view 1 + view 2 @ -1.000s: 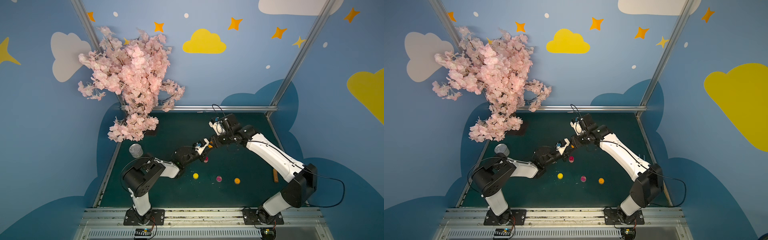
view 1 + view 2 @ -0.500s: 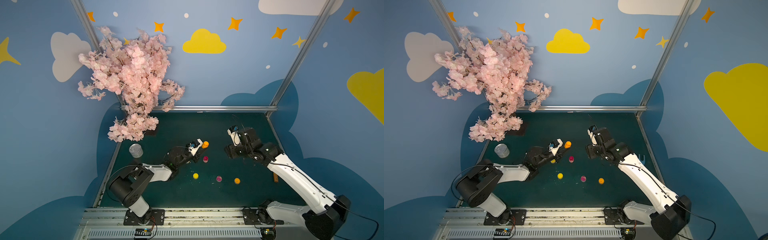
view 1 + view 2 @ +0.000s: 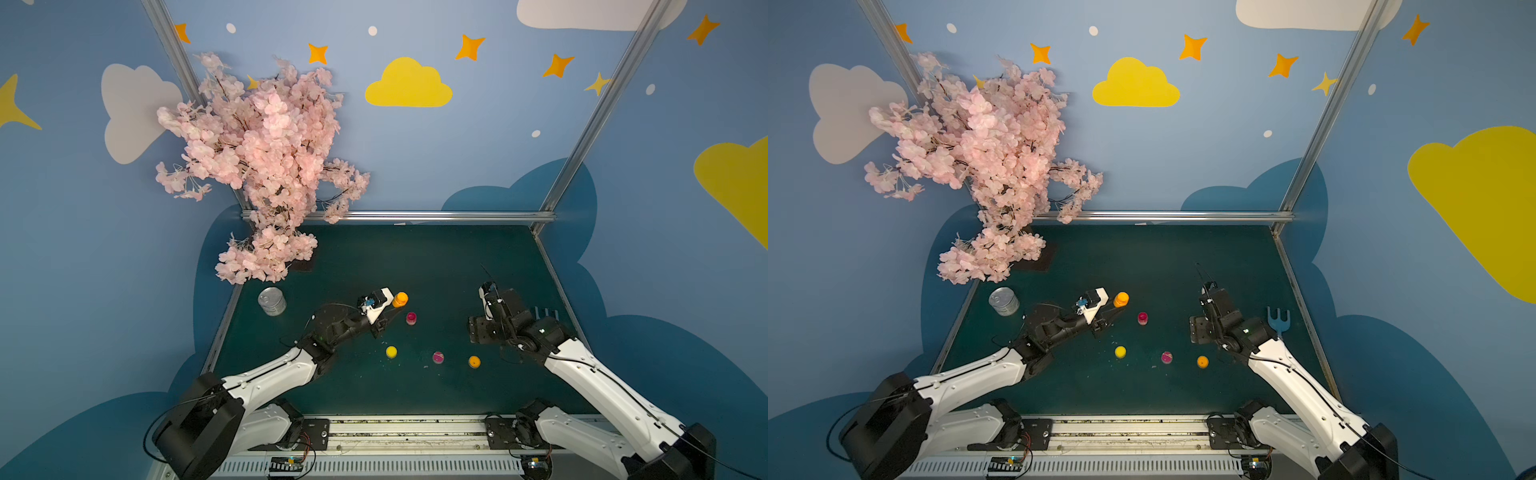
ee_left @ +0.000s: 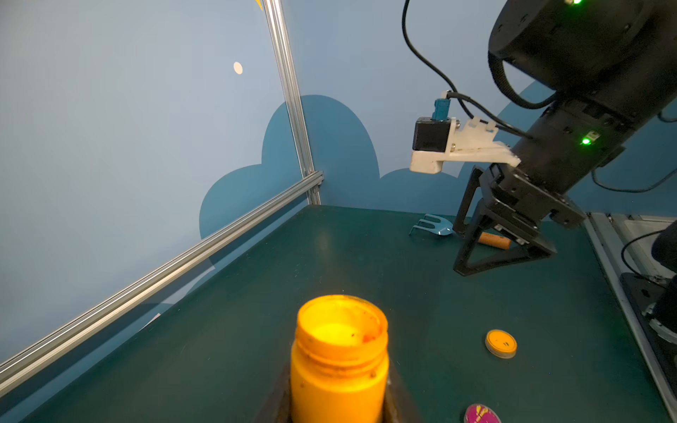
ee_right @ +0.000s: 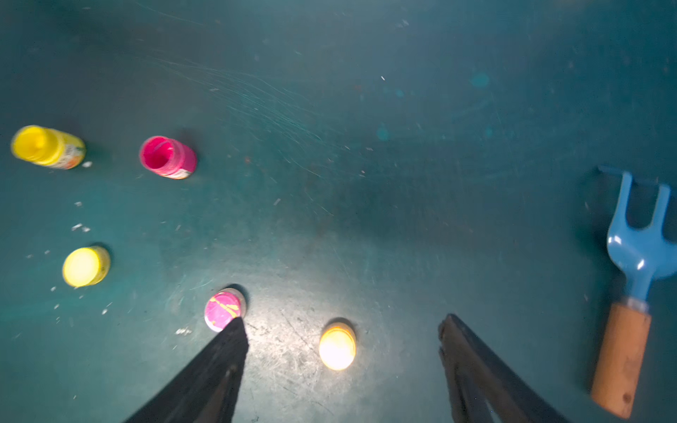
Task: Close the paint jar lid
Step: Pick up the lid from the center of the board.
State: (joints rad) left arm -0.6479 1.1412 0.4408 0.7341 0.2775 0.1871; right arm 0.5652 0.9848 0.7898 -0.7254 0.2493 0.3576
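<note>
the orange paint jar (image 3: 400, 299) stands upright with its mouth uncovered, a little left of the middle of the counter (image 3: 424, 257). the left claw (image 3: 394, 308) is clamped on its lower body. in the left wrist view the jar (image 4: 340, 359) shows its bare threaded neck, with a dark finger (image 4: 279, 406) pressed against each side. whether its base touches the counter cannot be told.

the orange lid (image 3: 474, 361) lies flat, well apart from the jar, toward the near edge and right of centre. the right claw (image 5: 343, 324) hangs over that lid (image 5: 337, 348) with its fingers spread wide and nothing gripped. the lid lies on the counter below the gap.

a pink lid (image 5: 223, 309) is partly hidden behind one finger in the right wrist view. a yellow lid (image 3: 391, 352) lies in the same row, further toward the left edge. an open pink jar (image 3: 411, 318) stands near the orange jar, on its near-edge side.

a blue hand fork (image 3: 1278, 320) with a wooden handle lies by the right edge. a tin can (image 3: 272, 301) stands by the left edge, and a pink blossom tree (image 3: 257, 166) fills the far left corner.
</note>
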